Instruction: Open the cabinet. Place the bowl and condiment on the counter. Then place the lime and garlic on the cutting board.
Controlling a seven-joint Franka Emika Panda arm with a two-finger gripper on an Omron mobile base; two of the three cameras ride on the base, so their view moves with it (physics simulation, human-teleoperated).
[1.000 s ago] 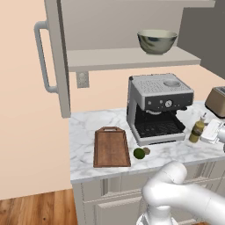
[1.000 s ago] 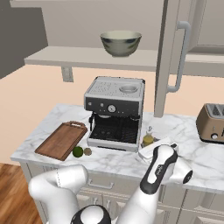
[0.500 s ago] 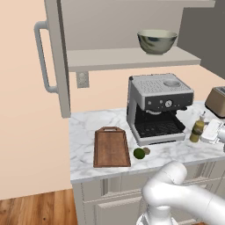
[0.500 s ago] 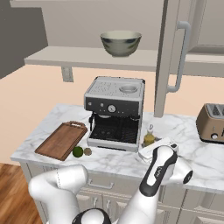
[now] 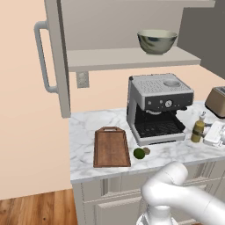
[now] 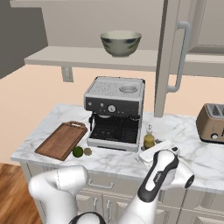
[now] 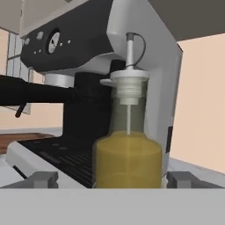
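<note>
- The gripper (image 7: 112, 178) sits low over the counter (image 6: 109, 159) with its two fingertips (image 7: 43, 179) spread wide, one on each side of the condiment (image 7: 128, 145); neither tip is seen touching the bottle.
- In the hand view the condiment stands upright right in front of the claw, its yellow liquid filling the lower body, with a pale neck and cap above.
- From the right base view the condiment (image 6: 149, 138) stands on the marble just beside the right front corner of the coffee machine (image 6: 115, 111), with the white hand close in front of it.
- The cabinet (image 5: 55, 57) is open, its door swung out with the long bar handle facing the room.
- On the shelf inside, the bowl (image 5: 157, 41) sits upright; I cannot tell what, if anything, is in it.
- The cutting board (image 5: 111, 146) lies flat on the counter to the left of the coffee machine, handle loop toward the wall.
- The lime (image 5: 139, 153) and the garlic (image 5: 146, 151) lie on the marble touching or nearly so, just beside the board's right edge, not on it.
- A toaster (image 6: 211, 122) stands at the counter's far right.
</note>
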